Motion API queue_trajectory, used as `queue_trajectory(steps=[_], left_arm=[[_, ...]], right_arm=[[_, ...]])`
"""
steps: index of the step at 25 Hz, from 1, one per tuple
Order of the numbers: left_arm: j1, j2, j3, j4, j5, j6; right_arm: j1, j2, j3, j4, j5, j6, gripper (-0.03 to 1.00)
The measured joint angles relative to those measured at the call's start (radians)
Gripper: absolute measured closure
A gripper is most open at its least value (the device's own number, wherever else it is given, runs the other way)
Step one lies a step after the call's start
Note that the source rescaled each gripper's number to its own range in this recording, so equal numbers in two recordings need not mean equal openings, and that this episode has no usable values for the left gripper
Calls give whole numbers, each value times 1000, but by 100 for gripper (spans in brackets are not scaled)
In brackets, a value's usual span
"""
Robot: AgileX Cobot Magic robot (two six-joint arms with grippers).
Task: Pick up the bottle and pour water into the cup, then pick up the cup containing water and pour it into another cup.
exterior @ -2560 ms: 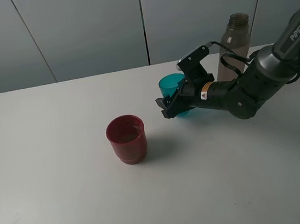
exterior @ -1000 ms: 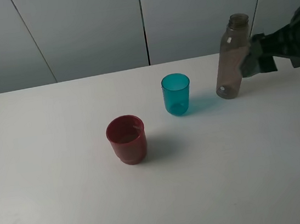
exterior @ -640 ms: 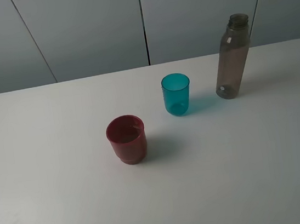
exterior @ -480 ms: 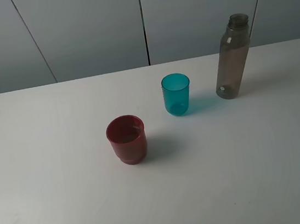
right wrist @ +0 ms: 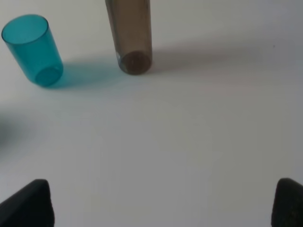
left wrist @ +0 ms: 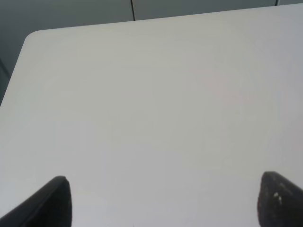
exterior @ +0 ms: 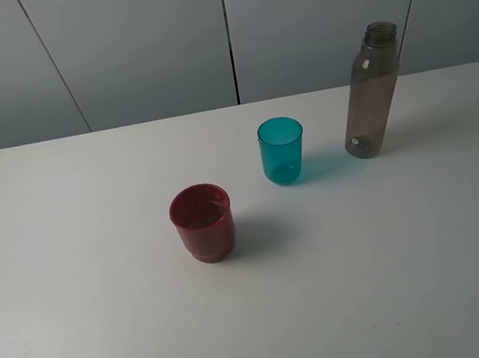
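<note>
Right gripper [right wrist: 163,201] is spread wide and empty, gone from the high view where it hovered by the bottle a second ago; left gripper [left wrist: 163,201] is wide too. That reads as both pours finished. Tall smoky grey-brown plastic bottle [exterior: 371,91], slim teal translucent tumbler [exterior: 282,150] and wide dark red plastic cup [exterior: 202,222] stand upright, apart, on the white table [exterior: 394,282]. Water levels are hard to judge; the wrist view crops the bottle's top.

Counted on one white table [exterior: 84,341]: one bottle [exterior: 371,91], grey-brown; two cups in total, one teal cup [exterior: 282,150] and one red cup [exterior: 202,223]. Two grippers are seen, by dark fingertips [left wrist: 52,203] only, one per wrist view.
</note>
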Motion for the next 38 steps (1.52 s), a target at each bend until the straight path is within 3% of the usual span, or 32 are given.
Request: queue_trajectory(steps=[6,19,38], left_arm=[[0,0,0,0,0,0],[0,0,0,0,0,0],[0,0,0,0,0,0]], right_arm=[[19,-12,30,-4,-60,10,-3],[39,-16,30,-38,-68,51,-3],[-39,-16,30,-21,-68,34,-3]])
